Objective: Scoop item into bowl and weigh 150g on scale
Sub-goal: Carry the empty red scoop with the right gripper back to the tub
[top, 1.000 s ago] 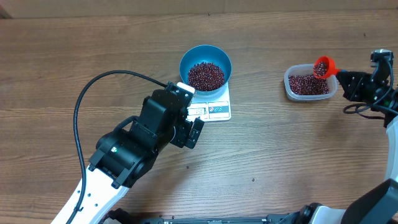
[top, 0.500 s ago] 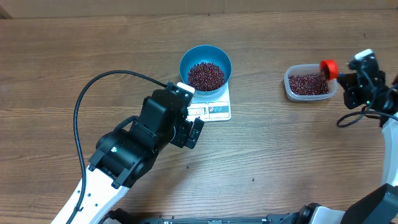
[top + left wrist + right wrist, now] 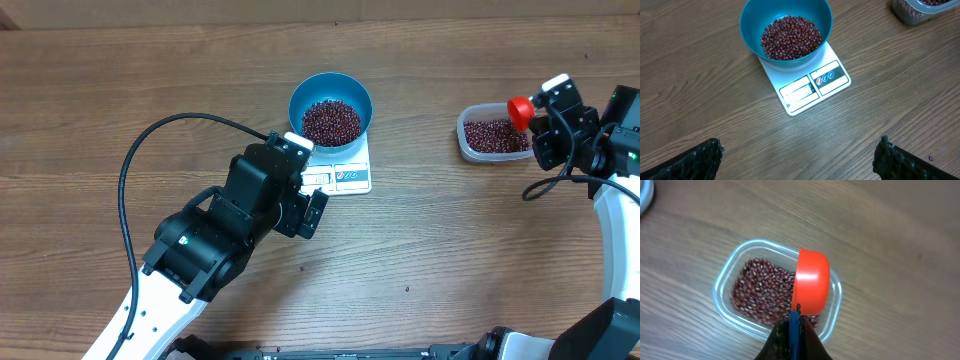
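Wooden table (image 3: 450,250) | bowl (image 3: 751,17) on scale (image 3: 827,82), ahead of left hand (image 3: 800,167)

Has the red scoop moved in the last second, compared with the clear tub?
Yes. The red scoop has rolled over in place above the right end of the clear tub: its loaded open side faced up before and no longer shows.

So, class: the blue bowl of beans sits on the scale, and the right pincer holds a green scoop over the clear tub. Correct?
No: the scoop in the right pincer is orange-red, not green, as the right wrist view shows. The rest stands.
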